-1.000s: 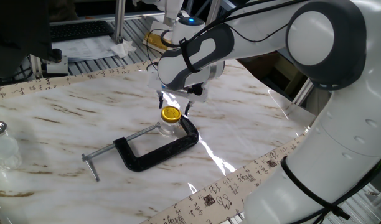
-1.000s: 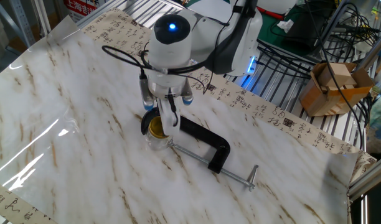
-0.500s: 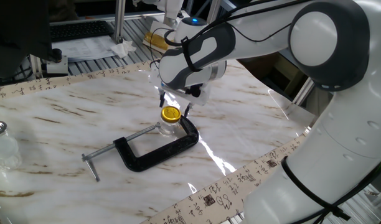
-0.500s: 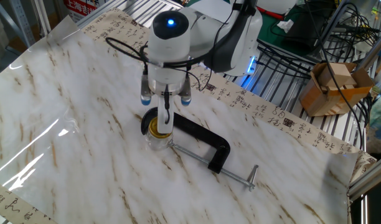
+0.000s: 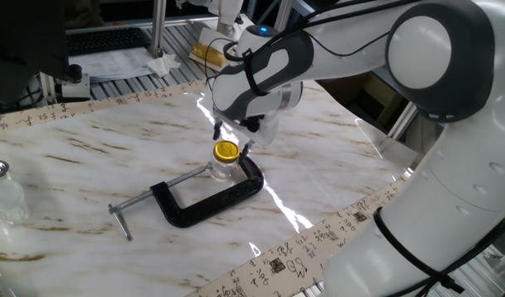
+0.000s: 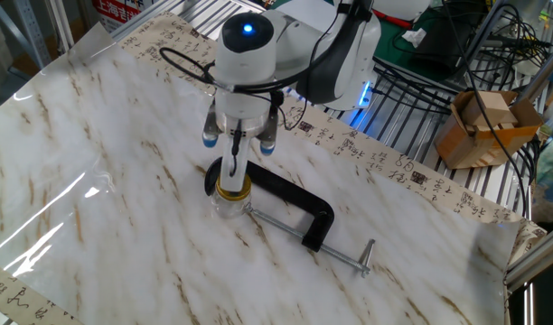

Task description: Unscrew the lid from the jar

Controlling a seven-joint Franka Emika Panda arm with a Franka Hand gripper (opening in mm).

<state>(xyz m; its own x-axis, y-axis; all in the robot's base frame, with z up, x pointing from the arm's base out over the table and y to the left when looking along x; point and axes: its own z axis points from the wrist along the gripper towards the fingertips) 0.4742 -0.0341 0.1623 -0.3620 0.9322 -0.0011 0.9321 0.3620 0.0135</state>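
Note:
The small yellow lid [image 5: 226,151] sits on the tiny clear glass jar [image 5: 223,170], which stands in the mouth of a black C-clamp [image 5: 213,200] on the marble table. My gripper [image 5: 233,140] hangs straight down over the lid. Its fingers are apart, one on each side of the lid and just above it, and show no contact with it. In the other fixed view one finger [image 6: 232,170] hides most of the lid [image 6: 231,190]. There the gripper [image 6: 233,173] stands over the jar [image 6: 229,205] and the clamp [image 6: 301,213].
A larger clear glass vessel with a silver top [image 5: 0,191] stands at the table's left edge. The clamp's screw bar [image 5: 153,195] points left. A cardboard box [image 6: 480,126] and cables lie on the metal rack beyond the table.
My wrist has turned about its vertical axis over the lid, so the fingers now line up differently. The hand has stayed at the same height. The lid, jar and clamp have not moved.

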